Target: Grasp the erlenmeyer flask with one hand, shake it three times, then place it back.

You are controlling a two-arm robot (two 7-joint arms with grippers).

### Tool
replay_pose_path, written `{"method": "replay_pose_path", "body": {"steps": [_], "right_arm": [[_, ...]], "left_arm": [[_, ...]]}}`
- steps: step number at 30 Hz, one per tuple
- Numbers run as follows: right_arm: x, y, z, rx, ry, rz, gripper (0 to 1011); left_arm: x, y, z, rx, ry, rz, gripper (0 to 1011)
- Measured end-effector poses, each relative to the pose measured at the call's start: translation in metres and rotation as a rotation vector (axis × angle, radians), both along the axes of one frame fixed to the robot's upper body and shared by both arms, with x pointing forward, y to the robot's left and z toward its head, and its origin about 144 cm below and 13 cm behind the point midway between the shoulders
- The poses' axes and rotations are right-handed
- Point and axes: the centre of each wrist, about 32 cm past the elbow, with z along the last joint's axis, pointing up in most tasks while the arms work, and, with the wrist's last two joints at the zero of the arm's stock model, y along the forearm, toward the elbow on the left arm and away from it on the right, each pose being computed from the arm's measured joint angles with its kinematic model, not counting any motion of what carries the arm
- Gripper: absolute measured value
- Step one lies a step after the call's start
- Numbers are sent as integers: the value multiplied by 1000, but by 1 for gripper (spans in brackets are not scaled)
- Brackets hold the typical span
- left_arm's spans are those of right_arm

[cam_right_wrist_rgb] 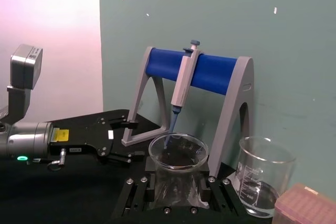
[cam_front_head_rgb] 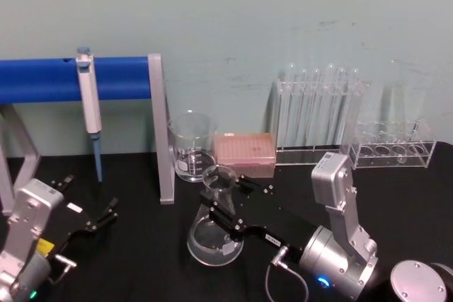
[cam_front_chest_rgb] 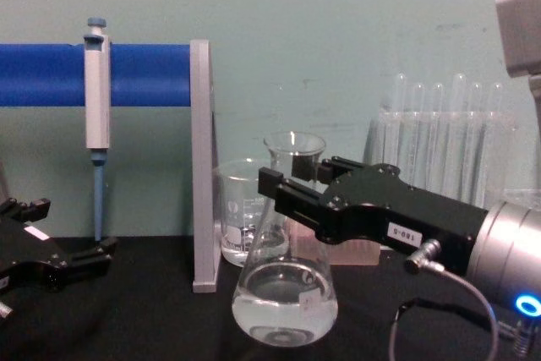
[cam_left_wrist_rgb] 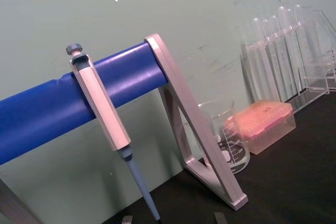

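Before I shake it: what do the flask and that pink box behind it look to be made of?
The erlenmeyer flask, its neck between the right gripper's jaws, looks like clear glossy glass: see-through walls and bright glints on the rim. The pink box looks like translucent plastic, duller, with soft edges and a paler lid, though that is less certain. The left gripper sits idle at the left.

The erlenmeyer flask (cam_front_head_rgb: pixel 212 244) is clear, the right gripper (cam_front_head_rgb: pixel 225 197) black, the bar (cam_front_head_rgb: pixel 42 79) blue, the box (cam_front_head_rgb: pixel 245 150) pink.
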Motion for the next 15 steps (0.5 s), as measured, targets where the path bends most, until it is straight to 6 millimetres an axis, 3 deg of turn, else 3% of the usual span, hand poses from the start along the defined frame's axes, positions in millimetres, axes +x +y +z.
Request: {"method": "replay_pose_path", "body": {"steps": [15], "right_arm": [[4,-7,-7,-31,10,22,457]], "left_arm": [[0,0,0,0,0,0,1001]]}}
